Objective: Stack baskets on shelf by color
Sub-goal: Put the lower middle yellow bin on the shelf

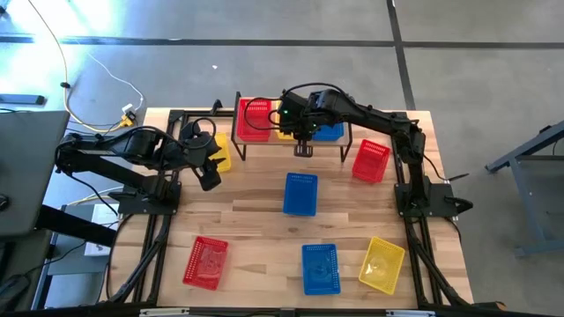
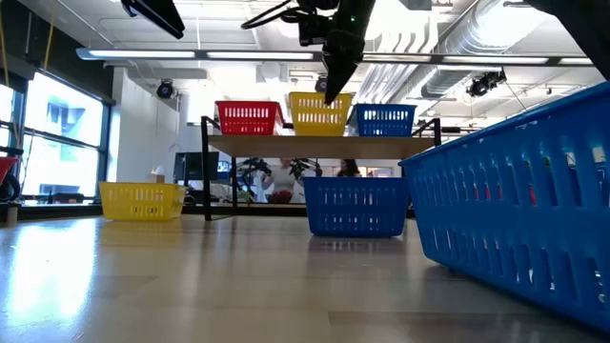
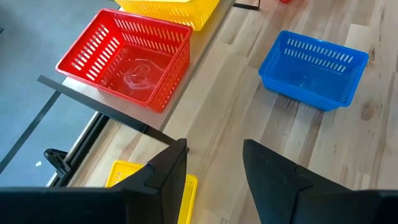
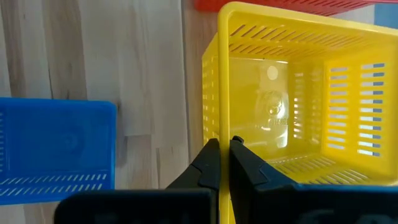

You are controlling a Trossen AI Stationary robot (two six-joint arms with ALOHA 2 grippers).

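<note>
The shelf [image 2: 286,145] carries a red basket [image 1: 255,120], a yellow basket [image 4: 292,93] and a blue basket [image 1: 330,133] side by side. My right gripper [image 4: 224,144] reaches over the shelf and is shut on the middle, yellow basket [image 2: 319,114]. My left gripper [image 1: 210,179] hangs open above the table's left part, beside another yellow basket [image 1: 219,157] that stands on the tabletop. Further baskets stand on the table: blue [image 1: 300,194] in the middle, red [image 1: 371,161] right of the shelf, and red [image 1: 205,262], blue [image 1: 320,269] and yellow [image 1: 382,264] along the near edge. My right gripper pinches the rim of the yellow basket's near-side wall [image 4: 222,118], one finger [image 4: 244,163] inside the basket and one outside. The fingers come from above, pointing down. The basket is upright, level with its red and blue neighbours on the shelf.
The shelf's thin black legs [image 1: 239,150] stand on the far half of the table. The big blue basket [image 2: 515,219] close to the low camera blocks that view's right side. Bare wood [image 1: 247,211] lies between the middle blue basket and the left arm.
</note>
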